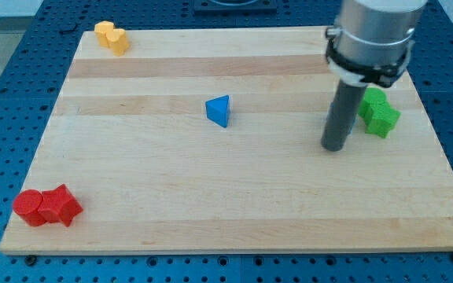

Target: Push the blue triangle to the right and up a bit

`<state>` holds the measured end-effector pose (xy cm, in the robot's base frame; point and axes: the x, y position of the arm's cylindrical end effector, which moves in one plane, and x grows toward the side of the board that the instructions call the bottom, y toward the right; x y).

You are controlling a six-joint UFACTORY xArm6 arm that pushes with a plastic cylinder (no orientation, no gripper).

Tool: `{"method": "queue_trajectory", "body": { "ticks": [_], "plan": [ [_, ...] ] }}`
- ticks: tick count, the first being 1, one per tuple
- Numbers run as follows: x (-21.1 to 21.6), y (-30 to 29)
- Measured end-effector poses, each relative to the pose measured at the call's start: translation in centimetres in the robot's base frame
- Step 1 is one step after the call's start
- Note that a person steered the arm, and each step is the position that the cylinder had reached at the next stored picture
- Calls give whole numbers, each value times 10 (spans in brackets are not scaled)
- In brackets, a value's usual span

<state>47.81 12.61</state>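
The blue triangle (219, 110) is sitting near the middle of the wooden bench (211, 189), apex pointing toward the view's top right. My tip (334, 147) is moving, well to its right, gripperless, beside green blocks (378, 112).

The wooden board (234, 196) carries a blue triangle (219, 111), yellow blocks (111, 37), red blocks (47, 207) and green blocks (378, 112).

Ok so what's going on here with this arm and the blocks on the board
The arm's rod is down on the wooden board, my tip just left of the green blocks on the view's right. The blue triangle it is meant to push sits mid-board, well to the tip's left, untouched. Yellow blocks sit top left, red blocks bottom left.
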Motion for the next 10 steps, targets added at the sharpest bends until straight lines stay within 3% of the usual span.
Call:
{"method": "queue_trajectory", "body": {
  "ticks": [1,3,4,6,7,9,10],
  "plan": [
    [10,-84],
    [-20,-220],
    [-45,-241],
    [-90,-197],
    [-91,-188],
    [-73,-242],
    [-64,-221]
  ]
}}
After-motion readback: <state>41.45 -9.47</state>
